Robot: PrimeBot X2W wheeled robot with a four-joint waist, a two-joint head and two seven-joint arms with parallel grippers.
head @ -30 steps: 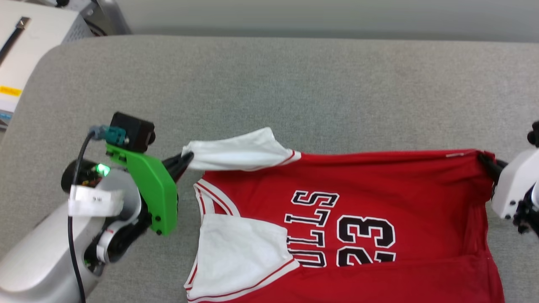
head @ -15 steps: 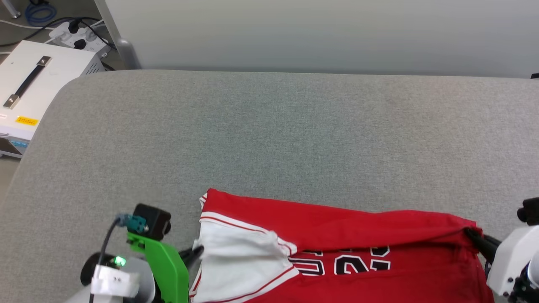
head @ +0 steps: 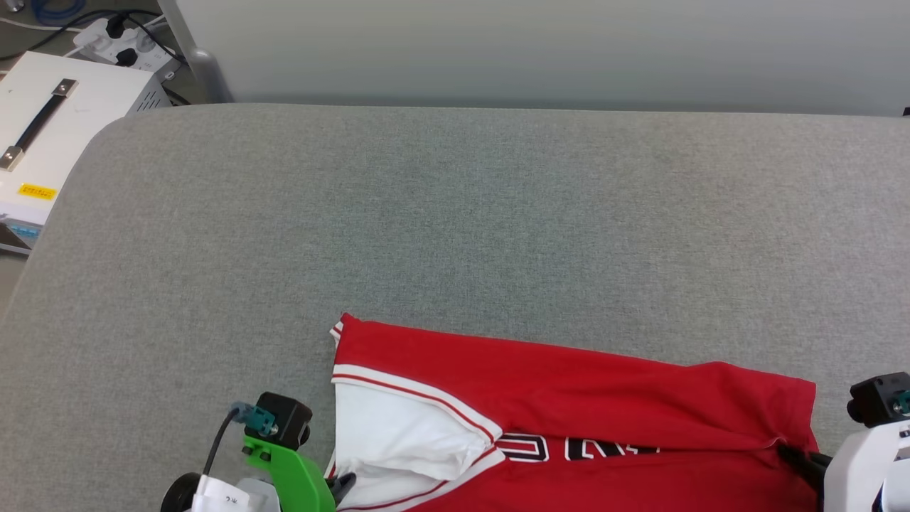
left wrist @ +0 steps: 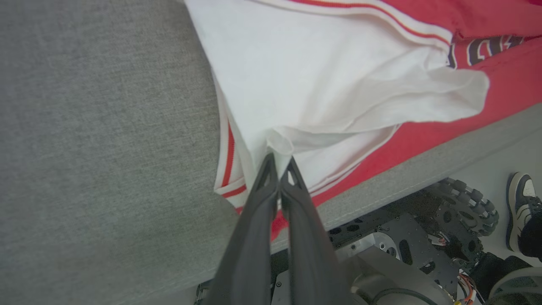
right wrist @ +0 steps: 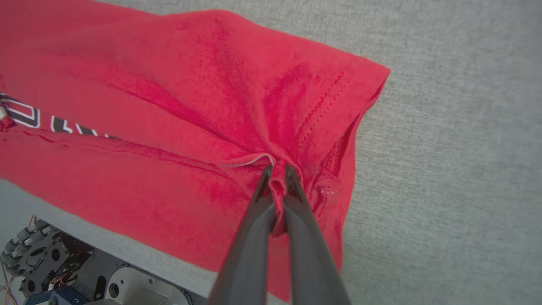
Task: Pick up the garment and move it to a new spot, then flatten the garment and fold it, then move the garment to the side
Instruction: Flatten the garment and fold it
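The garment [head: 569, 384], a red jersey with white sleeves and black-and-white lettering, lies folded lengthwise along the near edge of the grey table [head: 455, 213]. My left gripper [head: 343, 485] is shut on the white sleeve [left wrist: 322, 84] at the garment's left end; in the left wrist view the left gripper [left wrist: 279, 163] pinches a bunch of white cloth. My right gripper [head: 793, 454] is shut on the red hem [right wrist: 296, 110] at the right end, and the right gripper [right wrist: 277, 171] has red fabric bunched between its fingers. The lettering [head: 576, 448] is partly covered by the fold.
A white equipment box [head: 43, 135] with a black handle stands off the table's far left corner, with a power strip and cables [head: 121, 35] behind it. A pale wall runs behind the table. The robot's wheeled base [left wrist: 423, 237] and a shoe [left wrist: 521, 203] show below the near edge.
Both grippers pulled the garment's held edge toward the near edge, folding the top over the lettering. The head camera also tilted, so more of the wall came into view.
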